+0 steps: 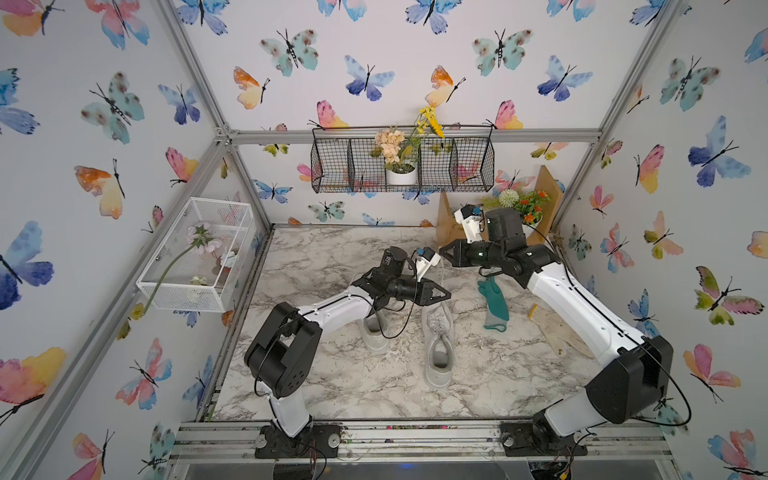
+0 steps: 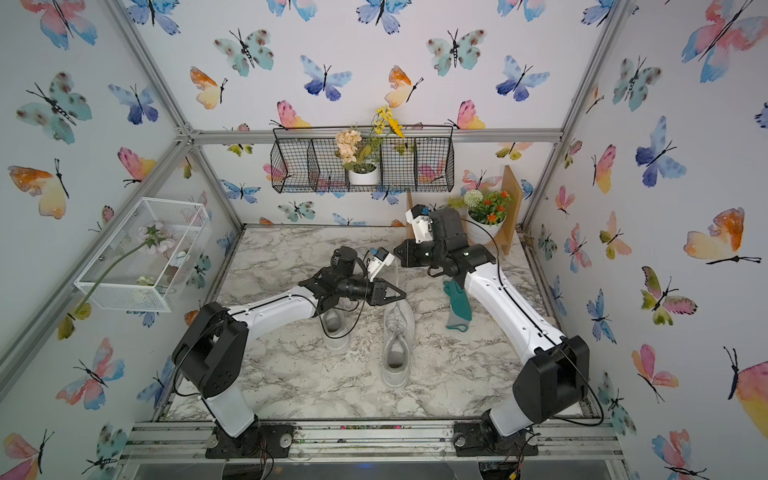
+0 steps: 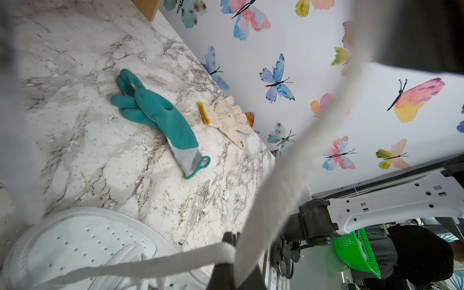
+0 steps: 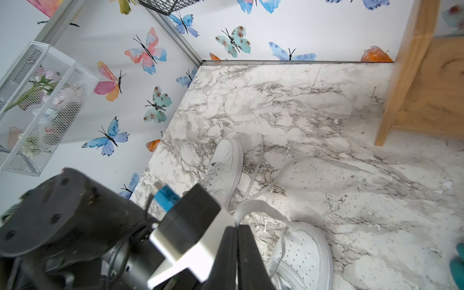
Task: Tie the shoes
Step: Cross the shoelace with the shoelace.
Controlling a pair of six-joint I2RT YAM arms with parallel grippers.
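Note:
Two white shoes stand side by side mid-table in both top views. The right shoe (image 1: 438, 340) (image 2: 397, 345) shows whole; my left arm partly hides the left shoe (image 1: 374, 332) (image 2: 336, 332). My left gripper (image 1: 449, 296) (image 2: 404, 297) hovers over the right shoe's toe. In the left wrist view it (image 3: 232, 241) is shut on a white lace (image 3: 288, 175) that runs on, taut, toward the right arm. My right gripper (image 1: 441, 249) (image 2: 395, 249) is higher and further back. In the right wrist view it (image 4: 237, 226) is shut on the lace (image 4: 258, 206) above the shoe (image 4: 306, 253).
A teal glove (image 1: 494, 305) (image 3: 155, 113) lies right of the shoes, with a dirty white glove (image 1: 557, 328) (image 3: 228, 118) beyond it near the right wall. A wooden stand (image 1: 548, 187) with a flower pot fills the back right corner. A white mesh basket (image 1: 195, 253) hangs on the left wall.

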